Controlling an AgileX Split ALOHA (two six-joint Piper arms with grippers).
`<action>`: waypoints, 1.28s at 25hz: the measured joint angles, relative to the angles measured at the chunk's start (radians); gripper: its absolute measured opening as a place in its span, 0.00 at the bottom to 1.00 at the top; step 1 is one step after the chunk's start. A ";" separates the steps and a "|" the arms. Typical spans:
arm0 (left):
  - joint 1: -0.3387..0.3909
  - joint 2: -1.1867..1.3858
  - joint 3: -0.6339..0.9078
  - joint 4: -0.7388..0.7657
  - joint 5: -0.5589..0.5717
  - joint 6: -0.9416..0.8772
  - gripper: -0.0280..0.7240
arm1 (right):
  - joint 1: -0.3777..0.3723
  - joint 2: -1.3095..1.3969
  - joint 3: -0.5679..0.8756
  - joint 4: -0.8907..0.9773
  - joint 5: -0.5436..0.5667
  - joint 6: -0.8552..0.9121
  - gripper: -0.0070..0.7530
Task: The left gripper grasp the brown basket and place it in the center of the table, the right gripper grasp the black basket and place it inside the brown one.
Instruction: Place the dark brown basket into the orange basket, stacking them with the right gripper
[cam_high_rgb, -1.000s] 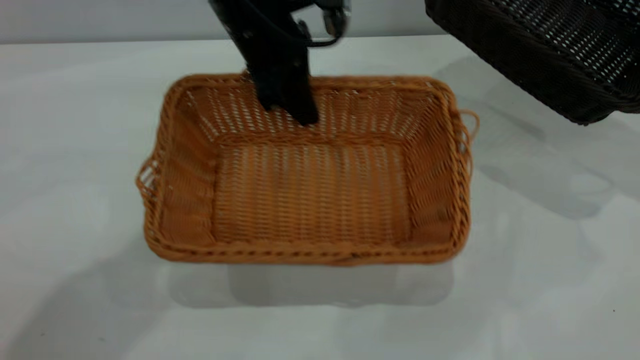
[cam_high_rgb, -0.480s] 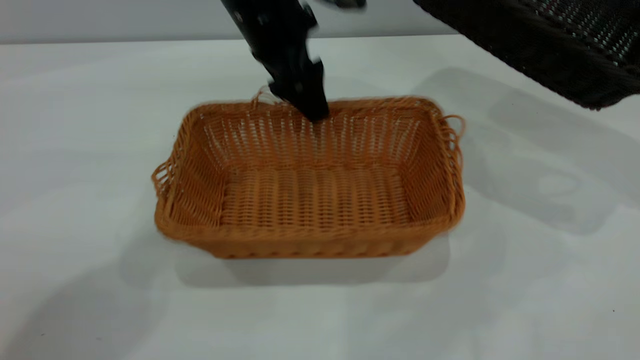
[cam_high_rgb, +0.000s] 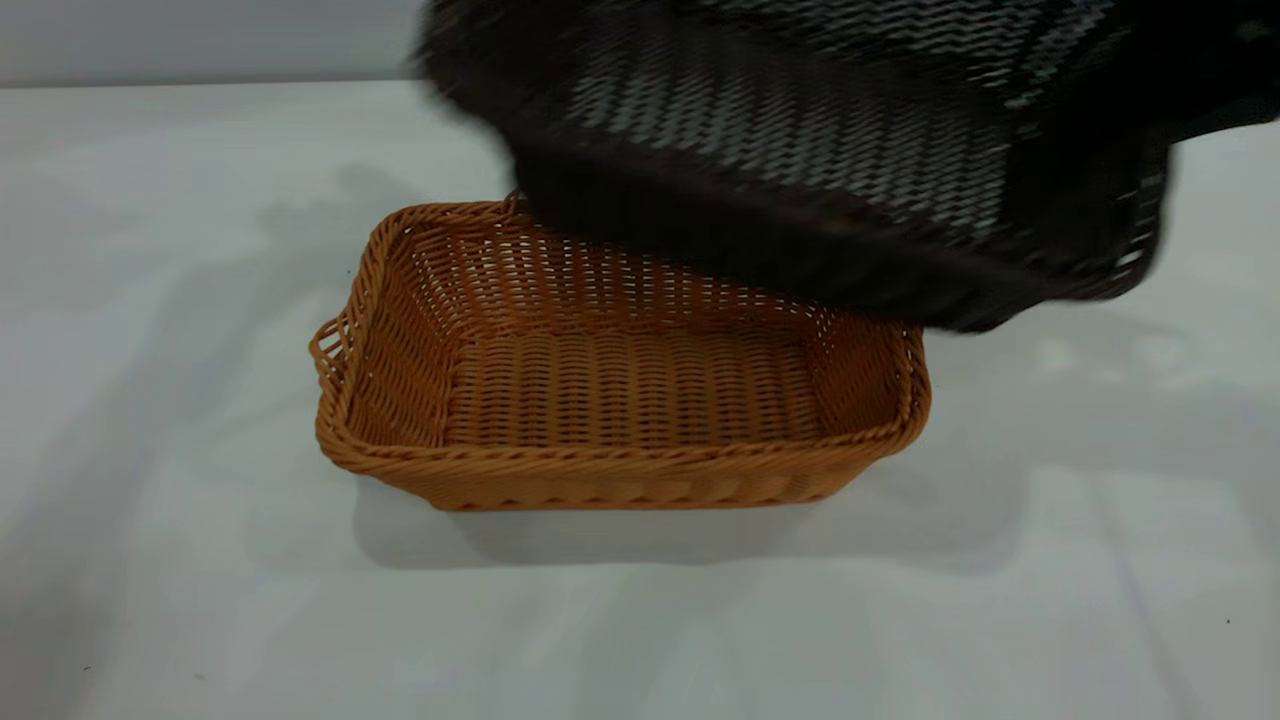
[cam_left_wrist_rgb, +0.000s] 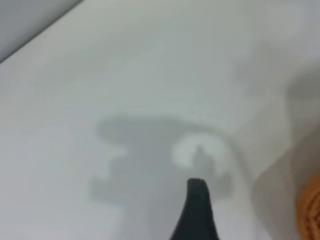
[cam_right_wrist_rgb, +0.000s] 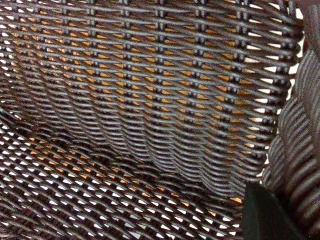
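The brown basket (cam_high_rgb: 620, 400) stands flat on the white table (cam_high_rgb: 200, 560) near its middle, empty. The black basket (cam_high_rgb: 800, 150) hangs tilted in the air above the brown basket's far right part, apart from it. My right gripper (cam_right_wrist_rgb: 287, 200) is shut on the black basket's rim (cam_right_wrist_rgb: 300, 150), with one finger (cam_right_wrist_rgb: 267, 215) inside the weave; orange shows through the weave below. My left gripper (cam_left_wrist_rgb: 248, 220) is out of the exterior view. Its wrist view shows one dark fingertip (cam_left_wrist_rgb: 196, 210) over bare table, open and empty, with a corner of the brown basket (cam_left_wrist_rgb: 310, 210) beside it.
The table's far edge (cam_high_rgb: 200, 85) meets a grey wall. Soft shadows of the arms and baskets lie on the table around the brown basket.
My left gripper has let go of the brown basket's far rim and left the exterior view. The brown basket has settled flat. The black basket has swung left over it.
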 joint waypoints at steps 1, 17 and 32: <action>0.015 -0.001 0.000 -0.003 0.001 -0.003 0.77 | 0.041 0.000 0.000 -0.004 -0.020 0.009 0.11; 0.060 0.000 0.000 -0.007 0.024 -0.007 0.77 | 0.199 0.104 0.000 -0.023 -0.178 0.027 0.11; 0.060 0.005 0.000 -0.007 0.025 -0.007 0.77 | 0.234 0.176 -0.003 0.013 -0.237 -0.015 0.26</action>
